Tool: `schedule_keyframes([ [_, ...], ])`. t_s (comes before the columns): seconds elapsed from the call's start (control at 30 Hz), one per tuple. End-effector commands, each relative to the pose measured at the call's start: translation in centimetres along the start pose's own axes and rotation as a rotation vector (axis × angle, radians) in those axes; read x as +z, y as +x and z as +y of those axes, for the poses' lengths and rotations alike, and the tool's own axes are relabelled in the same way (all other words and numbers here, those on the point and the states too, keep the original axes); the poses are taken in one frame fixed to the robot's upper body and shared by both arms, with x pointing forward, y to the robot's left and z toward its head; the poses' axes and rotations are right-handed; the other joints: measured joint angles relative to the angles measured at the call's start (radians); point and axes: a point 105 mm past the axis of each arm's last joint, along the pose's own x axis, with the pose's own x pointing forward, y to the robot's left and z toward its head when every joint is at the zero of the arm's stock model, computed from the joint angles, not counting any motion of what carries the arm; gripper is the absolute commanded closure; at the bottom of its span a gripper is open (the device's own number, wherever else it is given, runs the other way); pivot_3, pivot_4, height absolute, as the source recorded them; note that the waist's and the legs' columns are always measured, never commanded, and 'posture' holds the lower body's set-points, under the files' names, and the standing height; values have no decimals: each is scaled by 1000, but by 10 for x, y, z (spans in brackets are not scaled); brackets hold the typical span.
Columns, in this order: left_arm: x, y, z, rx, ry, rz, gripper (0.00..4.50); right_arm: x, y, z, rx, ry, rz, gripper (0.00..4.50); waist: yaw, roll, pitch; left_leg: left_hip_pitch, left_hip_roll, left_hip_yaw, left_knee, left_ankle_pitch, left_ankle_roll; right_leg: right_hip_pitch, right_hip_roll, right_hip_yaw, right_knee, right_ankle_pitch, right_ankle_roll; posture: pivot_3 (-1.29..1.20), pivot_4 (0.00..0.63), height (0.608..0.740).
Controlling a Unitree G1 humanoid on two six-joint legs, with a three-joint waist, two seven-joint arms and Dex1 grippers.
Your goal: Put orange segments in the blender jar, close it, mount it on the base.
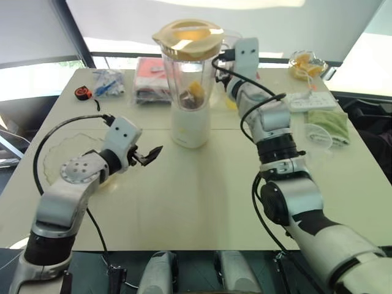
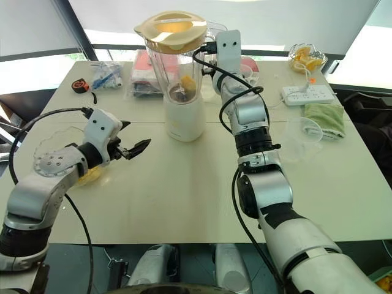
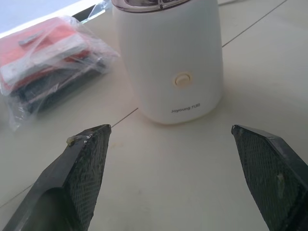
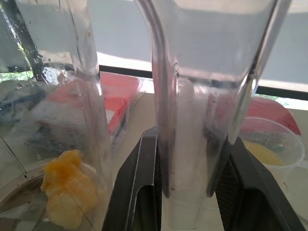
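The right gripper (image 4: 185,192) is seen clamped on the side handle of the blender jar (image 1: 187,70), one black finger pressed to each side of the clear handle. The left gripper (image 3: 185,180) is held with its fingers spread wide and nothing between them, low over the table (image 1: 202,202) and aimed at the base (image 3: 168,62). The jar is already capped with its cream lid (image 1: 188,37) and stands on the base, with orange segments (image 4: 67,192) inside; the mounting step is judged nearly done. Next, a check of the seating and a clean release of the handle would be called for. A measuring cup (image 4: 272,151) stands just behind the handle; wrapped packets (image 3: 45,62), a power strip (image 2: 307,94) and a green cloth (image 2: 326,117) lie well apart.
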Motion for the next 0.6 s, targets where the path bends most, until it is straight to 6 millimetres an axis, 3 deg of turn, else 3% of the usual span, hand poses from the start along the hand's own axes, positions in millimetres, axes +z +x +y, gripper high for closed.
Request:
schedule_keyframes([
  [0.03, 9, 1, 3, 14, 25, -38, 308, -8, -6, 2, -30, -41, 30, 3556, 0, 0, 0, 0, 0, 0, 0, 0, 0, 0, 0, 0, 0, 0, 0, 0, 150, 740],
  [0.37, 13, 6, 1, 4, 19, -64, 308, -27, -11, 12, -5, -30, 75, 3556, 0, -2, -2, 1, 0, 0, 0, 0, 0, 0, 0, 0, 0, 0, 0, 0, 150, 740],
  [0.6, 15, 7, 12, 50, -21, -78, 308, -34, -10, 9, -37, -15, 98, 3556, -2, -3, -3, 2, 0, 0, 0, 0, 0, 1, 1, 0, 0, 0, 0, 0, 150, 740],
])
